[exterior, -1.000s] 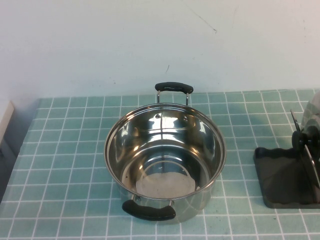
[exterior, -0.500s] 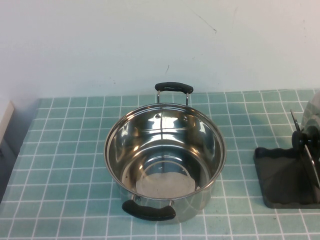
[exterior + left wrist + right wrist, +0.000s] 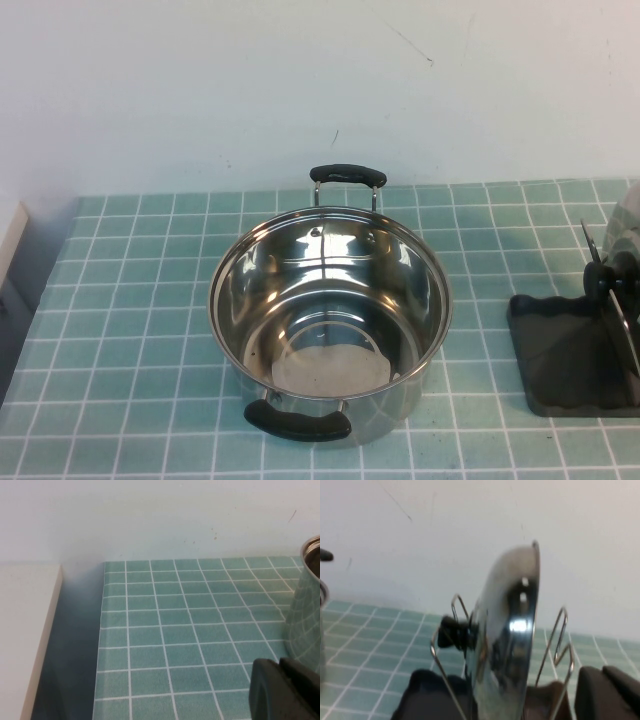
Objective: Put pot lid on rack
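Neither gripper's jaws show enough to tell whether they are apart or together: the left gripper (image 3: 287, 690) is only a dark corner beside the steel pot (image 3: 330, 320), and the right gripper (image 3: 610, 692) is a dark edge just beside the rack (image 3: 570, 365). From the high view, neither arm appears; the pot sits mid-table on the green tiled cloth (image 3: 130, 330), and the rack lies at its 3 o'clock, well apart. The pot lid (image 3: 507, 630) stands on edge between the rack's wire dividers (image 3: 560, 640), knob (image 3: 451, 632) toward the pot, clear of the right gripper.
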You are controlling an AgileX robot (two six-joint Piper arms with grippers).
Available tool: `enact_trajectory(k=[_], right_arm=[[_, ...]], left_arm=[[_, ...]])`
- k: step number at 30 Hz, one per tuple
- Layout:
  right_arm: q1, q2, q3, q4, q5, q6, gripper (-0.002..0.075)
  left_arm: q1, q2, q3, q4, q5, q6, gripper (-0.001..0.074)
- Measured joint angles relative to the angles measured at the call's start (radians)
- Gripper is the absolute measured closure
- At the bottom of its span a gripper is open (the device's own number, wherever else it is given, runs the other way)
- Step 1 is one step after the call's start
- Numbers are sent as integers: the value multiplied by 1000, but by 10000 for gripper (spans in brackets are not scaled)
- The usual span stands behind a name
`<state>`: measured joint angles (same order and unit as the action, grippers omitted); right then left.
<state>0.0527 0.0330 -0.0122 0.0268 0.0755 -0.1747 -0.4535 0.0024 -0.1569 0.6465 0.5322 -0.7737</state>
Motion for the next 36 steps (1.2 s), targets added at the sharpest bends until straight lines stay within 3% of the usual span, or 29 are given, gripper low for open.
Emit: enact_trajectory(k=[3, 11, 20, 36], right_arm=[[-30, -37, 37, -101, 93, 185, 727], [-72, -46, 39, -155, 264, 340, 727], [-10, -46, 37, -170, 268, 361, 727], [-6, -46, 37, -177, 268, 363, 727]], left_arm=[[0, 0, 0, 0, 0, 0, 736], [0, 0, 0, 0, 0, 0, 736], [0, 0, 0, 0, 0, 0, 736], [0, 0, 0, 0, 0, 0, 736]])
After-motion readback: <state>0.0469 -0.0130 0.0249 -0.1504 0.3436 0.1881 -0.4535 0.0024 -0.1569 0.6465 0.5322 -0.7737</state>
